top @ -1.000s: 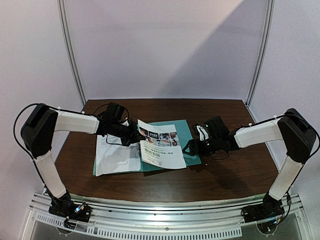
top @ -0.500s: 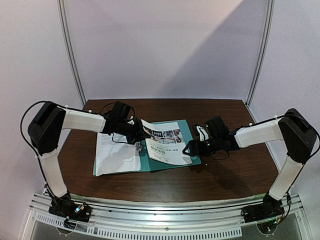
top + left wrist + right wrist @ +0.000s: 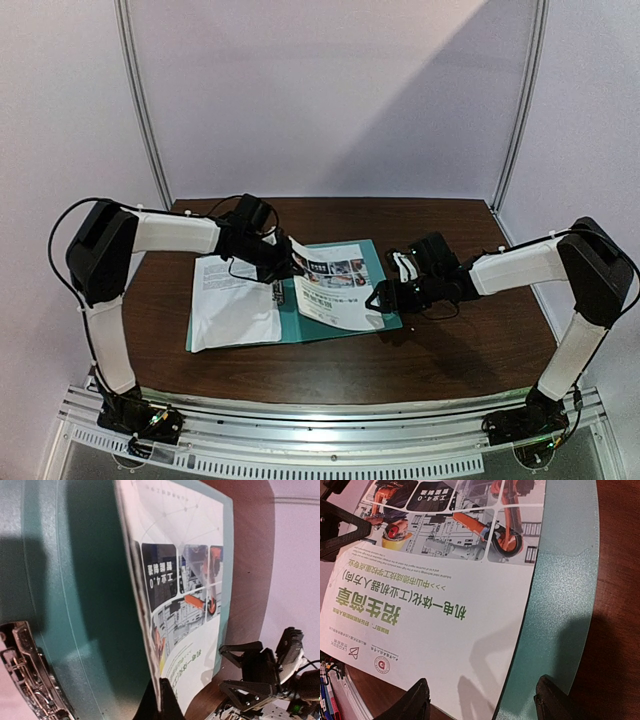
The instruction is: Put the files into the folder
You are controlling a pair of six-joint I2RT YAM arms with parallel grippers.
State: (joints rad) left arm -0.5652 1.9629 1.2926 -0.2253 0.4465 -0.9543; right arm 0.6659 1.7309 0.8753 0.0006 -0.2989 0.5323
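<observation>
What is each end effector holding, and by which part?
Left end effector pinches the colour sheet by its left edge near the middle; right end effector holds nothing.

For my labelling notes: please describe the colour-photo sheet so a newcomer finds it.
On the brown table lies an open teal folder. The sheet covers its right half, one edge pinched by the left hand. Unlike the plain white sheet beside it, it shows colour photos.

Dark brown wooden table [image 3: 450, 350], spanning the middle of the frame. Lying open and flat on it, left of centre: teal folder [image 3: 305, 330], left half covered by a white sheet [image 3: 232, 315].
</observation>
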